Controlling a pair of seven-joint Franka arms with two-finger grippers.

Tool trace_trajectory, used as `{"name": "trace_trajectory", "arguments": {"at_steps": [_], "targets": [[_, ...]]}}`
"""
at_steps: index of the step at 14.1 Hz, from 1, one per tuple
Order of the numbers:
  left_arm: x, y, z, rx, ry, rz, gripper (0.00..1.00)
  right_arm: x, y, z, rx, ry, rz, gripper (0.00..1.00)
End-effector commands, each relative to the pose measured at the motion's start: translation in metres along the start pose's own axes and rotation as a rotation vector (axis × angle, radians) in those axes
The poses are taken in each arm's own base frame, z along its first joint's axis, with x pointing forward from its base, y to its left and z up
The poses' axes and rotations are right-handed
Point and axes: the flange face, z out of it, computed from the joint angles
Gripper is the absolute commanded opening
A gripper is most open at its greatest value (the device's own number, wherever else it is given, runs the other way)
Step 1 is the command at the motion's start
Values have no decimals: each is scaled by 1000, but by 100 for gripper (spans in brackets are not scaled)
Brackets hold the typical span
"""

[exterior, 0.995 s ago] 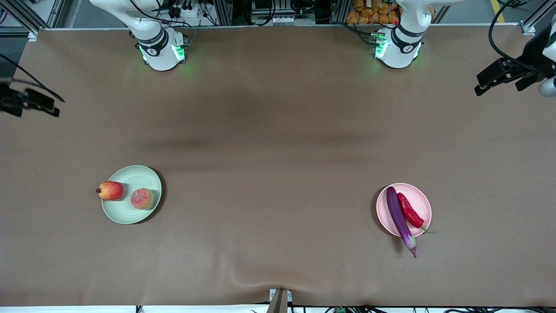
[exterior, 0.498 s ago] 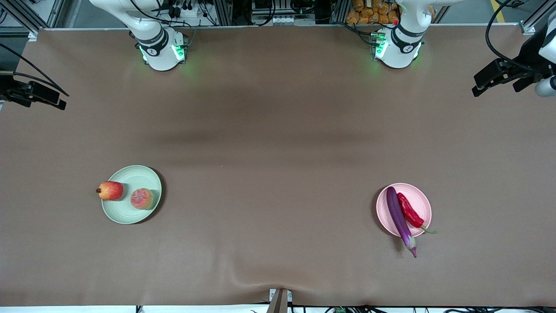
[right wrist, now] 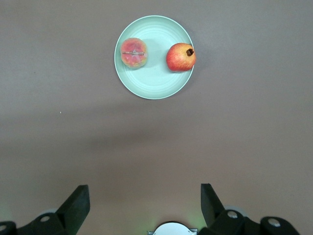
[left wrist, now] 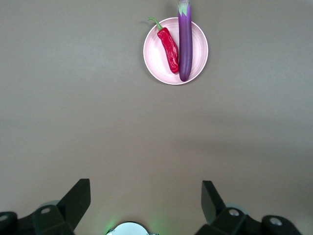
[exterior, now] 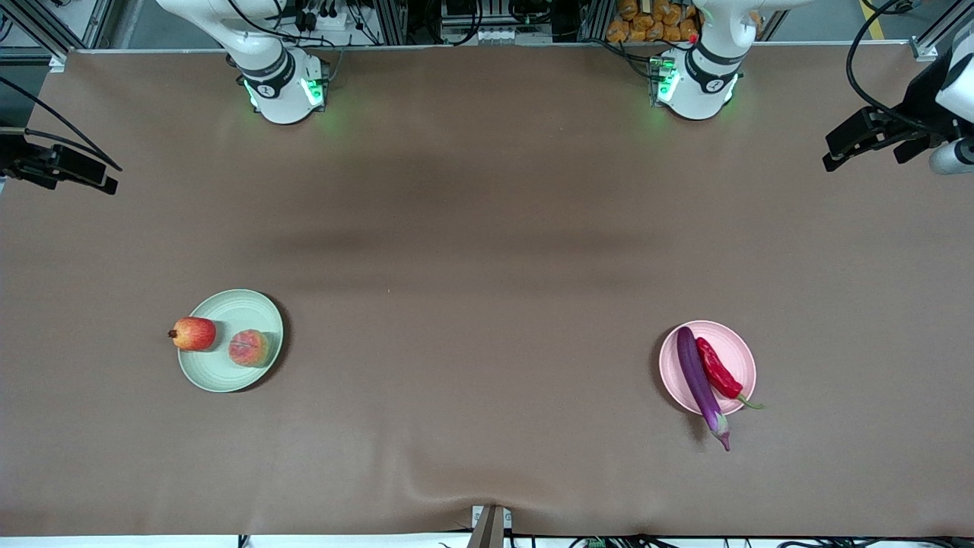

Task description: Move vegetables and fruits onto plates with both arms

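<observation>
The pale green plate (exterior: 228, 374) (right wrist: 154, 84) lies toward the right arm's end of the table. On it sit the peach (exterior: 249, 347) (right wrist: 134, 52) and, at its rim, the pomegranate-like fruit (exterior: 193, 333) (right wrist: 180, 57). The pink plate (exterior: 740, 356) (left wrist: 154, 55) lies toward the left arm's end and carries the purple eggplant (exterior: 698, 380) (left wrist: 185, 41) and red chili (exterior: 717, 369) (left wrist: 167, 43). The eggplant's stem end overhangs the rim. My right gripper (exterior: 103, 179) (right wrist: 145, 196) and left gripper (exterior: 837, 152) (left wrist: 145, 196) hang high over the table's two ends, both open and holding nothing.
Brown cloth covers the whole table, with a raised wrinkle at the front edge (exterior: 487, 491) above a metal clamp (exterior: 489, 525). The right arm's base (exterior: 283, 91) and the left arm's base (exterior: 696, 84), both lit green, stand along the back edge.
Both grippers have drifted slightly above the table's ends. The plates and the food on them have not moved.
</observation>
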Motion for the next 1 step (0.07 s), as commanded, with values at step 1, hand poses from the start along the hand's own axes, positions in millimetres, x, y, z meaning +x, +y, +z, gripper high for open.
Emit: {"name": "trace_trajectory", "arguments": {"at_steps": [1], "targets": [[0,-5,-7,14,21,-18,100,-2,3,-1,20,7,10,100]]}}
